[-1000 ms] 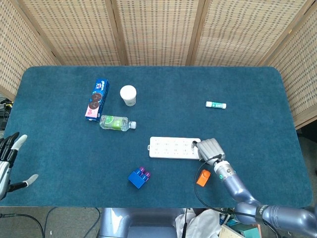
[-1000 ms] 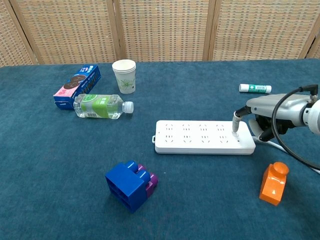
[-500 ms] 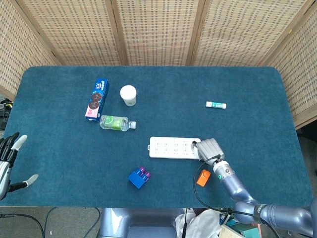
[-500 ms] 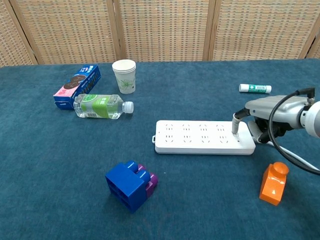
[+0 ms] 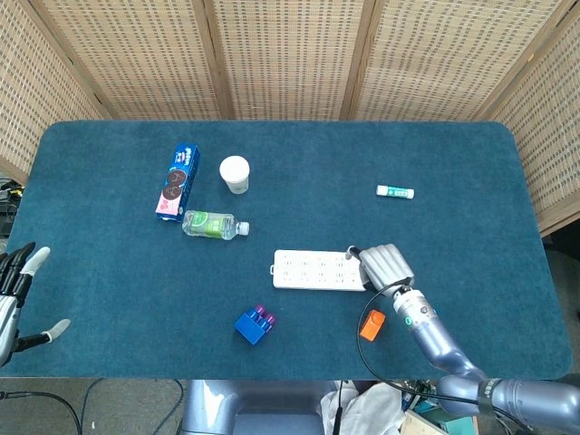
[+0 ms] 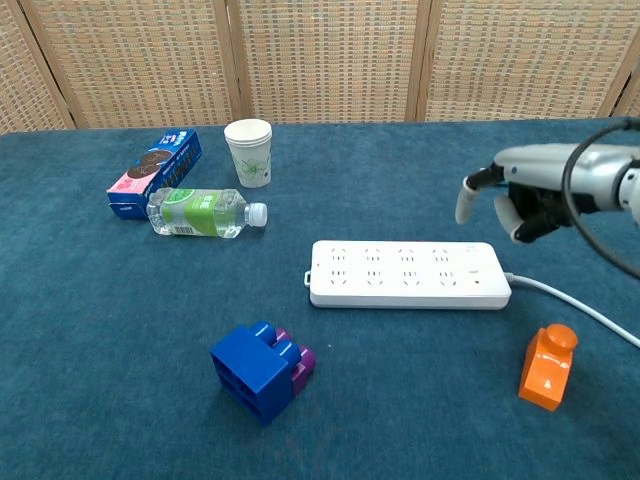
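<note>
A white power strip (image 5: 317, 270) (image 6: 405, 274) lies flat on the blue table, its white cable (image 6: 570, 300) trailing off to the right. My right hand (image 5: 385, 265) (image 6: 520, 190) hovers just above the strip's right end, clear of it. One finger points down and the others are curled in; it holds nothing. My left hand (image 5: 18, 299) shows only in the head view, at the table's far left edge, with fingers spread and nothing in it. An orange block (image 5: 372, 324) (image 6: 547, 367) stands in front of the right hand.
A blue and purple block (image 5: 254, 323) (image 6: 262, 370) sits near the front. A water bottle (image 5: 213, 225) (image 6: 200, 213) lies on its side beside a cookie box (image 5: 178, 181) (image 6: 155, 172) and a paper cup (image 5: 235, 174) (image 6: 249, 152). A small tube (image 5: 395, 191) (image 6: 510, 177) lies at the back right.
My right hand has lifted off the power strip's right end, where its fingertip was pressing, and now hangs above it. The left hand and all objects have stayed put.
</note>
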Controlling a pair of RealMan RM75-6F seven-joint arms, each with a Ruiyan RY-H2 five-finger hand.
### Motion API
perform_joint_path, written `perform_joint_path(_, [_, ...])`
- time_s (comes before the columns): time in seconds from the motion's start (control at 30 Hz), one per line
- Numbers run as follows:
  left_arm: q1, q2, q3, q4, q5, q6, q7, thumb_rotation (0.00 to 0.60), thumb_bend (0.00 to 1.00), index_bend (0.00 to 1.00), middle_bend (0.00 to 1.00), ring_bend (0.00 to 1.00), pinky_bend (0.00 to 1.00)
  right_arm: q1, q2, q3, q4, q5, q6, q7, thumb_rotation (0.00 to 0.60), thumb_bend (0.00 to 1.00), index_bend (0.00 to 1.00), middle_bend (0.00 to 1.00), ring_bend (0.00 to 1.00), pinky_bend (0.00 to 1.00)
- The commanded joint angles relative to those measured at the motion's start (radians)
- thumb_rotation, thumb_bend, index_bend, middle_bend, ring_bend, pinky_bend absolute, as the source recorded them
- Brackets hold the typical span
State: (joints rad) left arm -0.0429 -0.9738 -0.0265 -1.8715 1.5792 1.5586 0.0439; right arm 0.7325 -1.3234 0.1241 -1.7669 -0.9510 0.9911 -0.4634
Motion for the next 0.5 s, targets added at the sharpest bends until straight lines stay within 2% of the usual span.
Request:
perform_joint_path(0.03, [0.0,0.002,0.001,0.0,0.002,0.0,-0.004,0.6,0.0,0.0,0.0,0.0,0.0,-0.049,0.092,0.036,-0.092,-0.104,0.075,0.093,0.6,0.93,0.31,1.0,1.0,1.0])
perform_joint_path(0.1, [0.002,0.004,0.003,0.002,0.004,0.003,-0.007,0.6,0.0,0.0,0.0,0.0,0.0,-0.098,0.132,0.043,-0.123,-0.191,0.147,0.171,0.6,0.9,0.31,1.0,1.0,1.0])
perform_joint_path(0.13, [0.003,0.004,0.003,0.003,0.005,0.003,-0.009,0.6,0.0,0.0,0.0,0.0,0.0,-0.125,0.143,0.043,-0.128,-0.239,0.192,0.215,0.6,0.8,0.31,0.99,0.99,1.0])
perform_joint_path(0.17, [0.004,0.005,0.005,0.005,0.005,0.003,-0.011,0.6,0.0,0.0,0.0,0.0,0.0,-0.162,0.154,0.04,-0.127,-0.289,0.251,0.264,0.6,0.59,0.31,0.94,0.94,0.93])
perform_joint_path(0.2, [0.005,0.005,0.008,0.009,0.007,0.003,-0.011,0.6,0.0,0.0,0.0,0.0,0.0,-0.201,0.166,0.024,-0.125,-0.336,0.299,0.308,0.6,0.43,0.31,0.88,0.86,0.84])
perform_joint_path(0.23, [0.008,0.004,0.011,0.014,0.007,0.003,-0.012,0.6,0.0,0.0,0.0,0.0,0.0,-0.245,0.182,0.0,-0.117,-0.379,0.347,0.352,0.6,0.19,0.31,0.74,0.7,0.65])
perform_joint_path(0.27, [0.01,0.004,0.015,0.017,0.009,0.003,-0.014,0.6,0.0,0.0,0.0,0.0,0.0,-0.276,0.189,-0.018,-0.106,-0.408,0.383,0.376,0.6,0.05,0.29,0.56,0.49,0.43])
perform_joint_path(0.3, [0.013,0.004,0.017,0.02,0.011,0.004,-0.017,0.6,0.0,0.0,0.0,0.0,0.0,-0.304,0.194,-0.037,-0.093,-0.434,0.411,0.392,0.6,0.01,0.26,0.43,0.36,0.31])
perform_joint_path(0.33, [0.016,0.004,0.02,0.025,0.013,0.008,-0.021,0.6,0.0,0.0,0.0,0.0,0.0,-0.338,0.199,-0.063,-0.075,-0.459,0.442,0.399,0.6,0.0,0.18,0.25,0.18,0.17])
perform_joint_path(0.37, [0.019,0.003,0.021,0.029,0.015,0.012,-0.023,0.6,0.0,0.0,0.0,0.0,0.0,-0.362,0.202,-0.082,-0.061,-0.475,0.463,0.393,0.6,0.0,0.09,0.11,0.07,0.07])
perform_joint_path(0.43, [0.024,0.001,0.024,0.037,0.018,0.019,-0.025,0.6,0.0,0.0,0.0,0.0,0.0,-0.406,0.201,-0.113,-0.036,-0.504,0.505,0.368,0.6,0.0,0.01,0.0,0.0,0.0])
perform_joint_path(0.5, [0.03,0.0,0.029,0.045,0.019,0.023,-0.03,0.6,0.0,0.0,0.0,0.0,0.0,-0.461,0.177,-0.14,0.009,-0.541,0.574,0.334,0.6,0.0,0.0,0.0,0.0,0.0])
